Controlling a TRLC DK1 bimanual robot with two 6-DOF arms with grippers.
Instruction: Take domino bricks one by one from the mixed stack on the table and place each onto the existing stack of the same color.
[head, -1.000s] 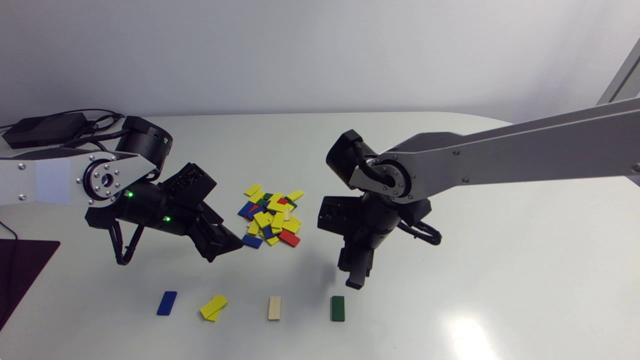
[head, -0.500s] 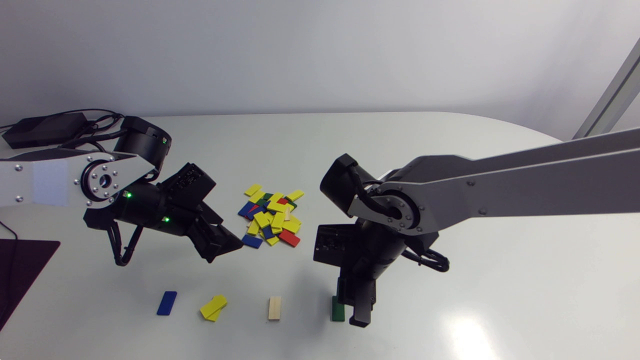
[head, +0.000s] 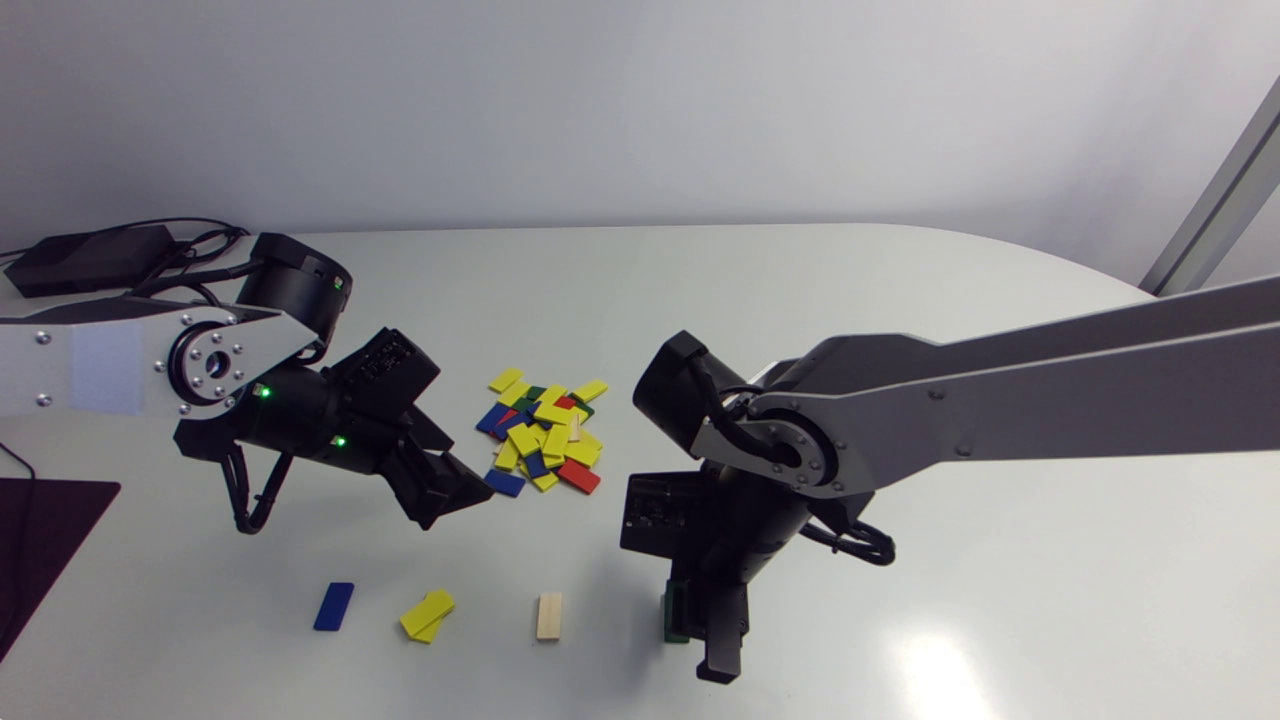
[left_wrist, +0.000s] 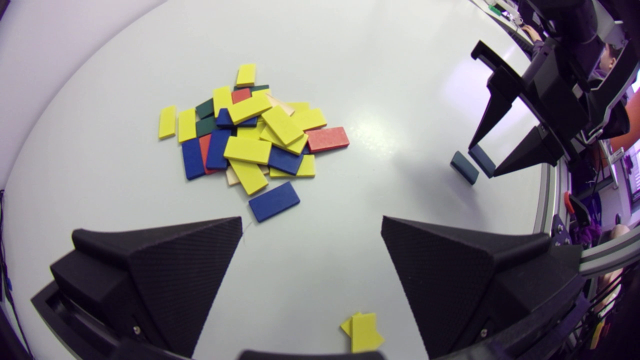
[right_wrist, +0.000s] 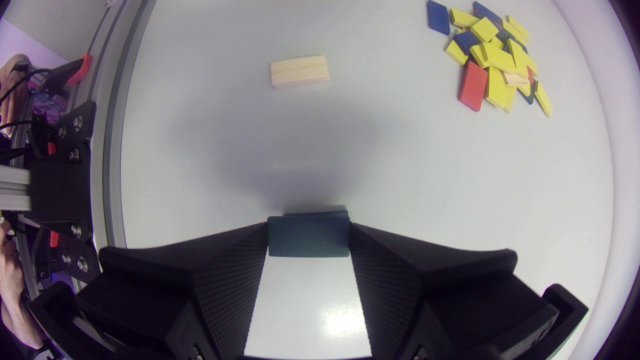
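Observation:
My right gripper (head: 716, 640) (right_wrist: 307, 227) is shut on a dark green brick (right_wrist: 308, 242), held low at the table's front. It hangs right by the green stack (head: 671, 612) (left_wrist: 464, 167), which it partly hides in the head view. The mixed pile (head: 545, 440) (left_wrist: 250, 135) (right_wrist: 495, 60) lies mid-table, mostly yellow with some blue, red, green and wood bricks. My left gripper (head: 452, 490) (left_wrist: 310, 225) hovers open just left of the pile, with nothing between its fingers. Along the front lie the blue stack (head: 334, 606), the yellow stack (head: 427, 615) (left_wrist: 362, 330) and the wood stack (head: 549, 615) (right_wrist: 299, 71).
A black box with cables (head: 90, 260) sits at the back left corner. A dark mat (head: 40, 530) lies at the left edge. The table's front edge runs close behind my right gripper.
My right arm has come toward the front edge and down, carrying the green brick to the green stack. My left arm has barely shifted.

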